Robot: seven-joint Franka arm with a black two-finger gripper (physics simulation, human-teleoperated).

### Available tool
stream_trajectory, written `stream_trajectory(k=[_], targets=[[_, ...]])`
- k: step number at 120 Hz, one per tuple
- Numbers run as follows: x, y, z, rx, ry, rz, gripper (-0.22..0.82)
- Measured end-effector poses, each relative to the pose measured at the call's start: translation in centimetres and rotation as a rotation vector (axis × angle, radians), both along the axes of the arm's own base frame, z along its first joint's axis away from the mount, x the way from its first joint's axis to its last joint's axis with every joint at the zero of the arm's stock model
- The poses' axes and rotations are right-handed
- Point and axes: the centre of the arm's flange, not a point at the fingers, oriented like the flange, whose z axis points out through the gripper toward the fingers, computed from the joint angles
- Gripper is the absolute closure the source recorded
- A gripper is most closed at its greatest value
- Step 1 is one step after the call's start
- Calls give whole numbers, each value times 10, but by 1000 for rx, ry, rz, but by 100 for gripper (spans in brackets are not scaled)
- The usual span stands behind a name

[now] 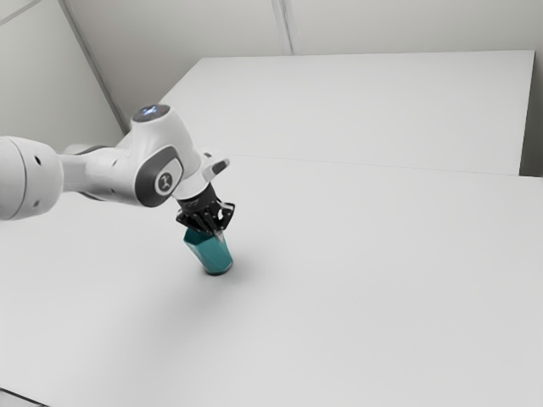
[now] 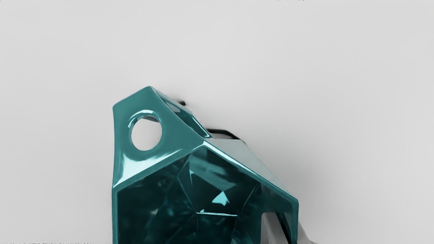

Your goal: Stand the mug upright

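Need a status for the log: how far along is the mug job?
Looks done: mug has its mouth up, base toward the table. In hand: end effector grips the mug's wall, one finger inside, the other outside. Left: level it if it leans (can't tell whether it's fully upright), then release and back off.

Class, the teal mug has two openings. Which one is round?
The small hole in the handle of the mug; the pale table shows through it. The mouth is wider and angular, with a dark inside.
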Motion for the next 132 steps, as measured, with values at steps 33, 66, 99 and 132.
stream_trajectory(k=[33, 66, 99, 132], targets=[[-2, -9, 19, 1, -31, 52, 29], [-17, -22, 74, 16, -69, 60, 8], [-11, -29, 138, 33, -98, 47, 2], [2, -30, 206, 108, -107, -61, 1]])
